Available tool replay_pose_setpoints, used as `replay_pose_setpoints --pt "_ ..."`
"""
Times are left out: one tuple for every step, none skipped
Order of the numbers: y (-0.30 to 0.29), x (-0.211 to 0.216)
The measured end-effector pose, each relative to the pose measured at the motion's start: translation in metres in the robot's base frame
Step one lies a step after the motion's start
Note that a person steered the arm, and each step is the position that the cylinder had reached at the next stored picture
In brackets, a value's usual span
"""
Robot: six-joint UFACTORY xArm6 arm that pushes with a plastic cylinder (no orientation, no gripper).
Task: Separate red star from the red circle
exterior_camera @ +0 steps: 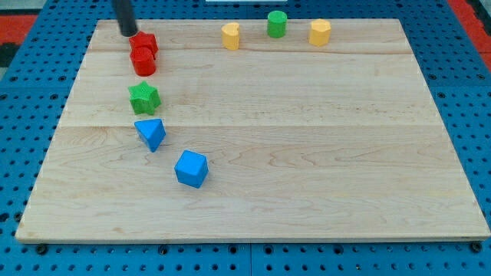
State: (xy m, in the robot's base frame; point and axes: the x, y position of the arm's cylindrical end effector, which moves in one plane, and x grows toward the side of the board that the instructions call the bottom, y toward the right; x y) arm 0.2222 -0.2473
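Note:
The red star (146, 43) and the red circle (143, 62) sit touching near the board's top left, the star above the circle in the view. My tip (129, 33) is just to the upper left of the red star, very close to it or touching its edge.
A green star (143, 97) lies below the red circle, then a blue triangle (151, 133) and a blue cube (191, 169). Along the top edge stand a yellow block (230, 35), a green cylinder (277, 24) and a yellow hexagon (320, 32). The wooden board (307, 153) rests on a blue pegboard.

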Motion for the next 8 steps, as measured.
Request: replay_pose_setpoints --pt "-0.035 0.024" --pt "0.022 0.041" --pt "0.079 0.043" --pt "0.104 0.043" --pt "0.057 0.024" --pt "0.123 -0.018" --pt "0.199 -0.029" --pt "0.229 -0.03"
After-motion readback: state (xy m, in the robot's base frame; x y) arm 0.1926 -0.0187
